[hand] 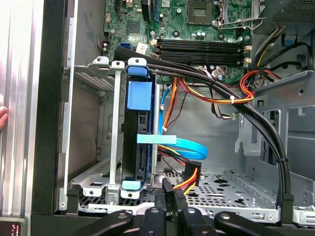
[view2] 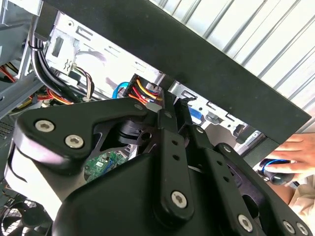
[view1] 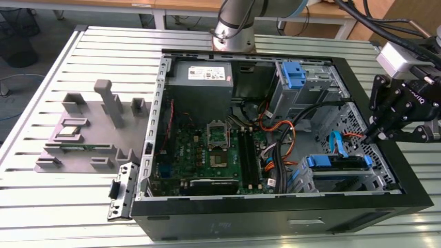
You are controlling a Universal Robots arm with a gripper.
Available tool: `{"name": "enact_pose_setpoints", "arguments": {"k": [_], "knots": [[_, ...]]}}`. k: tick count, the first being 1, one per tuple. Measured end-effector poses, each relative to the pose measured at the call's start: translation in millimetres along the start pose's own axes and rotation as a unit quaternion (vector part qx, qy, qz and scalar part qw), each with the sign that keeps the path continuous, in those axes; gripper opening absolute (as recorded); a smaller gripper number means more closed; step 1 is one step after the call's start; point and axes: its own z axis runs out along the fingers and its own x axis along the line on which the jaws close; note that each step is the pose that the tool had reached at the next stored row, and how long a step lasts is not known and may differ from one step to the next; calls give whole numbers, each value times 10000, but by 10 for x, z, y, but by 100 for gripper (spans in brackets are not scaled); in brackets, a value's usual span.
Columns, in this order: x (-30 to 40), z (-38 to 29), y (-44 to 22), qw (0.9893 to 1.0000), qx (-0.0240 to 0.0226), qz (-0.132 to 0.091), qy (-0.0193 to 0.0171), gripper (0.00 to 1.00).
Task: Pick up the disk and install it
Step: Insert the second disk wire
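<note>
tool (hand: pixel 168 189) fingers nearly together, likely holds a thin item | 1 disk (hand: pixel 139 142) seated in bay | 1 hand (view2: pixel 288 160) nr case

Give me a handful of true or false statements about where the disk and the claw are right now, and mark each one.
1. The disk sits in a metal drive cage inside the open computer case. True.
2. The claw holds the disk up above the case. False: the claw likely holds a thin item, its fingertips are nearly together, and the disk is in the cage.
3. In the exterior view the claw is at the case's edge on that view's right. True.
4. The disk lies on the grey fixture beside the case. False: it is inside the case.
5. A person's hand rests outside the case in the second wrist view. True.
</note>
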Motion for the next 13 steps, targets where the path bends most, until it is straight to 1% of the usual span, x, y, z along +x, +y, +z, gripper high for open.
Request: {"name": "enact_pose_setpoints", "arguments": {"k": [2,3,7,11,13], "knots": [[0,0,2,10000,1,0,0,18],[-1,0,13,10000,5,1,0,18],[-3,3,117,10000,51,0,1,18],[-6,5,235,9999,110,1,3,18],[-6,7,260,9999,121,0,3,18]]}}
